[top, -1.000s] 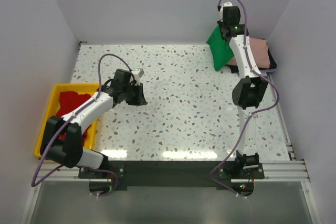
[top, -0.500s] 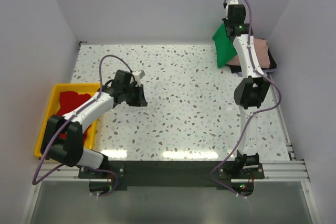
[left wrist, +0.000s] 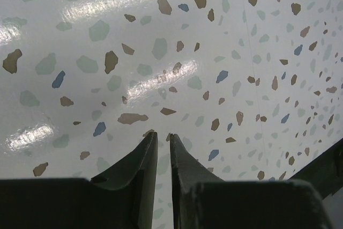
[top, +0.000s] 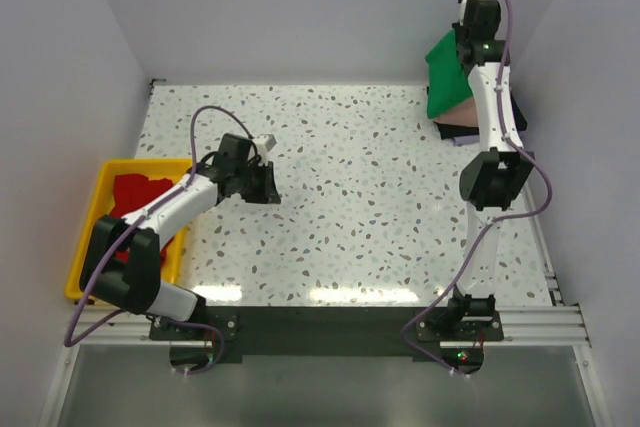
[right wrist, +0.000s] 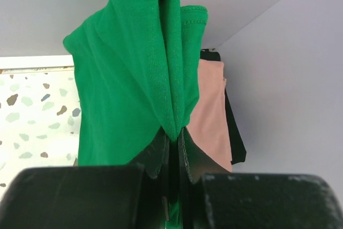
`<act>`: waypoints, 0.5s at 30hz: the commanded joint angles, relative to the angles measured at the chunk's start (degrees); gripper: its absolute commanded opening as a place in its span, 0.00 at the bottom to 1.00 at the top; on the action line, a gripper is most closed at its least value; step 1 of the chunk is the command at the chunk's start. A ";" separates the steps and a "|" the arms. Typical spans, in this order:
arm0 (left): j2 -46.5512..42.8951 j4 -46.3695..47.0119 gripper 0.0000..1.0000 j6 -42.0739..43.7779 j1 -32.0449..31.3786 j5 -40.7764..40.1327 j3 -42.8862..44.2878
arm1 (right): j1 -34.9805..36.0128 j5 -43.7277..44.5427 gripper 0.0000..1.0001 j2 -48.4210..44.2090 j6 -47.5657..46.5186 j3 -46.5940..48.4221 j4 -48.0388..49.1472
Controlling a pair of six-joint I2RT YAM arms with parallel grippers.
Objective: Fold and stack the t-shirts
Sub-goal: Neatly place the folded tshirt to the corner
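Fingers of your right gripper are pinching the green t-shirt, and it is hanging lengthwise below them, over the salmon pink t-shirt.

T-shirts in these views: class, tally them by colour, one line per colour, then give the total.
Green t-shirt: 1
Salmon pink t-shirt: 1
Red t-shirt: 1
Total: 3
The black layer under the pink one is too hidden to count as a shirt.
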 commanded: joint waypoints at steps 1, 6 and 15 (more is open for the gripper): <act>0.47 2.44 0.20 0.75 0.48 1.45 -0.15 | -2.20 -0.78 0.00 -3.79 0.60 -0.28 4.61; 0.82 2.44 0.20 0.75 0.48 1.45 -0.24 | -3.52 -1.48 0.00 -1.78 1.13 -1.95 5.75; 1.79 2.70 0.20 0.75 0.48 2.33 -0.33 | -6.69 -1.31 0.00 2.09 2.71 -2.84 8.47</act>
